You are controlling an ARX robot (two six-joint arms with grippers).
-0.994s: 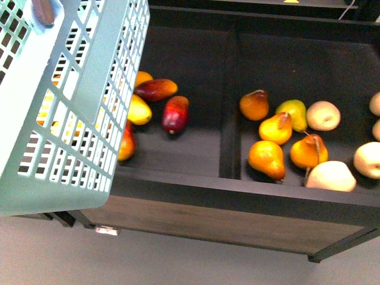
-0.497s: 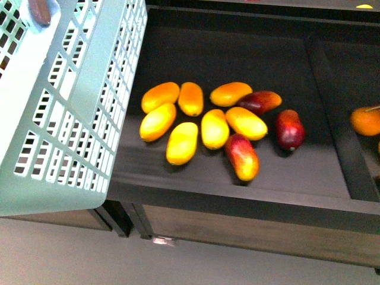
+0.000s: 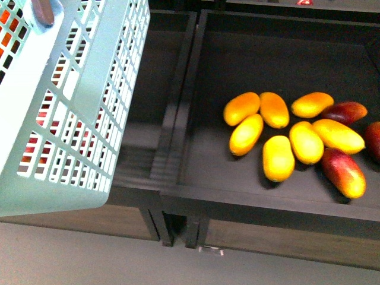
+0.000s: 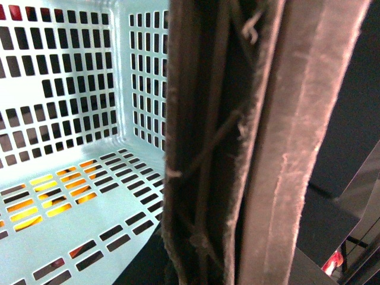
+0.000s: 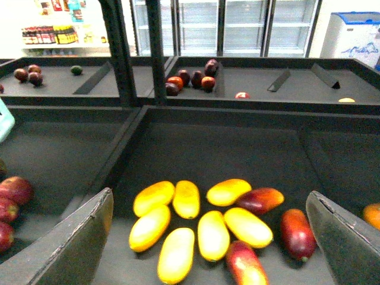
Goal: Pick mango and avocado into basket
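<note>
The light teal basket (image 3: 65,101) fills the left of the front view, tilted. My left gripper is shut on its brown handle (image 4: 202,178), which blocks most of the left wrist view; the fingers themselves are hidden. The basket floor (image 4: 89,219) holds nothing. Several yellow-orange mangoes (image 3: 278,157) lie clustered in a black bin, with red-tinged ones (image 3: 343,172) beside them. My right gripper (image 5: 208,237) hangs open above the same mangoes (image 5: 177,254), touching none. A small dark green fruit (image 5: 76,70), possibly the avocado, lies in a far bin.
A raised black divider (image 3: 178,113) separates the mango bin from the bin on its left, where red fruit (image 5: 15,190) lies. Dark red fruit (image 5: 190,80) sits in a far bin behind black posts (image 5: 119,47). The bin's front wall (image 3: 267,205) runs below the mangoes.
The front view has swept left along the shelf: the pears have left the view and the mango cluster has slid right. The basket stays fixed in the view.
</note>
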